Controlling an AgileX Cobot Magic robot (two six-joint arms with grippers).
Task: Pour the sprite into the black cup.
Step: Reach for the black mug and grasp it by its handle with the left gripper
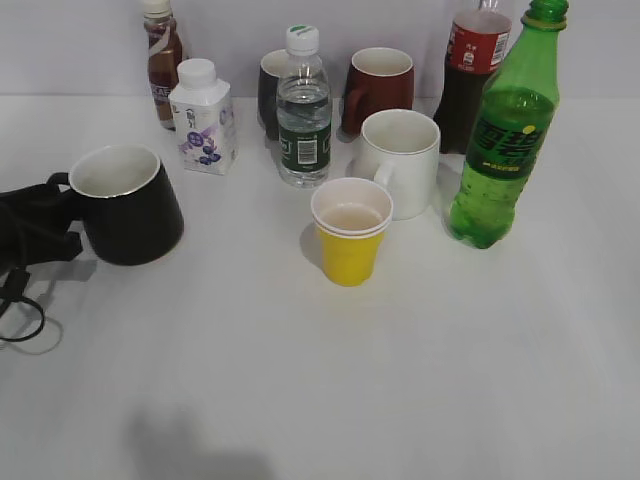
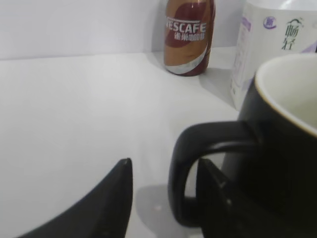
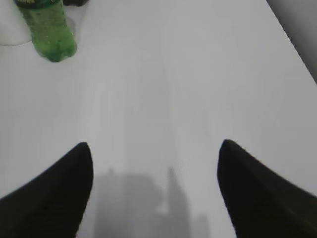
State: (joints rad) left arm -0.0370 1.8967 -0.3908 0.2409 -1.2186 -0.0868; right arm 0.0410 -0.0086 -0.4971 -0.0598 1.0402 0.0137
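Left gripper (image 2: pixel 166 186), fingers straddling the glossy black ceramic cup's (image 1: pixel 128 205) handle unclosed, may tip it; right gripper (image 3: pixel 154 163), fingers wide and empty, sits far from the tall translucent green plastic sprite bottle (image 3: pixel 47 29).

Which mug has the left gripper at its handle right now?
The black cup, alone at the table's left; the left gripper straddles its loop handle. The other mugs stand farther back.

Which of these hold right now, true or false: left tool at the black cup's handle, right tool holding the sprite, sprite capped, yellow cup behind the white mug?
1. The left tool straddles the black cup handle. True.
2. The right tool grips the sprite. False: it is open, bottle far off.
3. The sprite is capped. True.
4. The yellow cup stands behind the white mug. False: in front.
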